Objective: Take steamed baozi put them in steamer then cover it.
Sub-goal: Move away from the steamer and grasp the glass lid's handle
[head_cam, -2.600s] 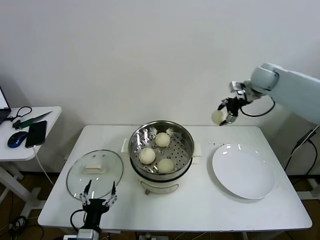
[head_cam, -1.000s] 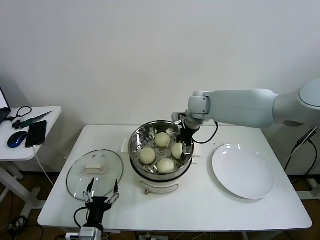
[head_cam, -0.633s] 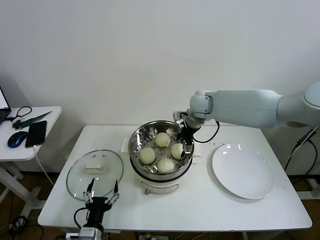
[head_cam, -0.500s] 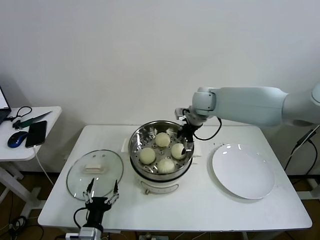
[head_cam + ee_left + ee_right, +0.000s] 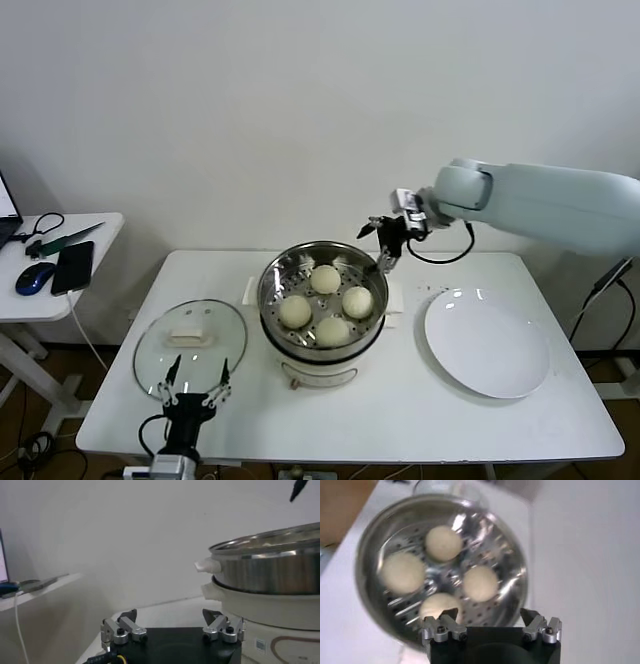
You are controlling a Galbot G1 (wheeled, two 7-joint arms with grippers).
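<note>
All four steamed baozi [image 5: 323,303] lay on the perforated tray of the steamer [image 5: 322,260] at the middle of the worktop, and the right gripper [image 5: 385,243] hung empty above the pot's far right rim with its jaws apart. So the loading looked finished and covering was the step in hand. The cover [image 5: 190,340] lay flat at the left side of the worktop, and the left gripper [image 5: 194,386], jaws open at the front edge just beside it, would likely need to take its white handle and set it squarely on the steamer.
</note>
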